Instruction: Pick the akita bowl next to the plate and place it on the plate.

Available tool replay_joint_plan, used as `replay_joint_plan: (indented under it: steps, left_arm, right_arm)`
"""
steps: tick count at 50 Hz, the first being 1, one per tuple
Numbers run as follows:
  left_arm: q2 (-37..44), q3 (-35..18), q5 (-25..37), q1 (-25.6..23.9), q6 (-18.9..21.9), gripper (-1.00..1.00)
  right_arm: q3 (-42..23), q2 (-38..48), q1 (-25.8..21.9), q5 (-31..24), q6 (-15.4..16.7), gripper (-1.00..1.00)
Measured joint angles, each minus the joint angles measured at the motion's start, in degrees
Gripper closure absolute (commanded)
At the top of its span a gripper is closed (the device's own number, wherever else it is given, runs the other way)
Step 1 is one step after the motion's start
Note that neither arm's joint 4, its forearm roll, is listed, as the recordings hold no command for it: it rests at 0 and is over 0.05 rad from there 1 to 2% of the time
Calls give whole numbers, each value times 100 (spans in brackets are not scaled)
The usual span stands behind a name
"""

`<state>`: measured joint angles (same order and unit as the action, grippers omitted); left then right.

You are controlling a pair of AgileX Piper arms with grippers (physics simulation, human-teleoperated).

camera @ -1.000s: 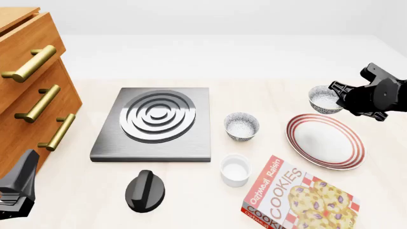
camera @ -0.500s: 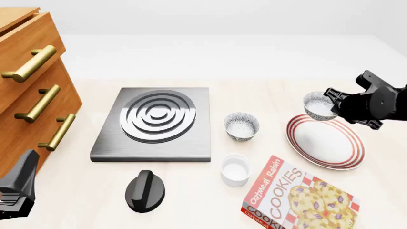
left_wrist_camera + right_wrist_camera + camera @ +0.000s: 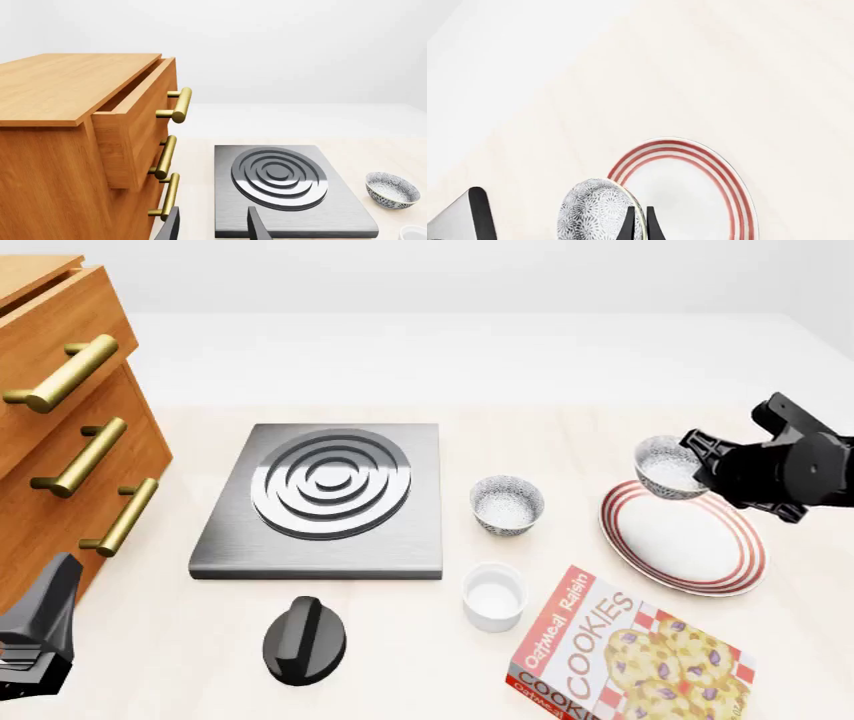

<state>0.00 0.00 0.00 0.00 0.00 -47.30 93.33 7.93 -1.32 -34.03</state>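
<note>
My right gripper [image 3: 697, 462] pinches the bowl [image 3: 667, 466] by its rim, above the plate's [image 3: 683, 536] far edge; plate centre lies nearer me.

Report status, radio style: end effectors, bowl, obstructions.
Right end effector shut on akita bowl, above plate far rim. Left end effector open, idle by stove. Nothing blocking plate.
</note>
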Motion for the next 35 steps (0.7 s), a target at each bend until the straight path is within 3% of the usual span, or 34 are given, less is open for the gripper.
replay_joint_plan:
  steps: [35]
  left_arm:
    - [0,0,0,0,0,-100]
  right_arm:
    - [603,-238,184,272,-31,100]
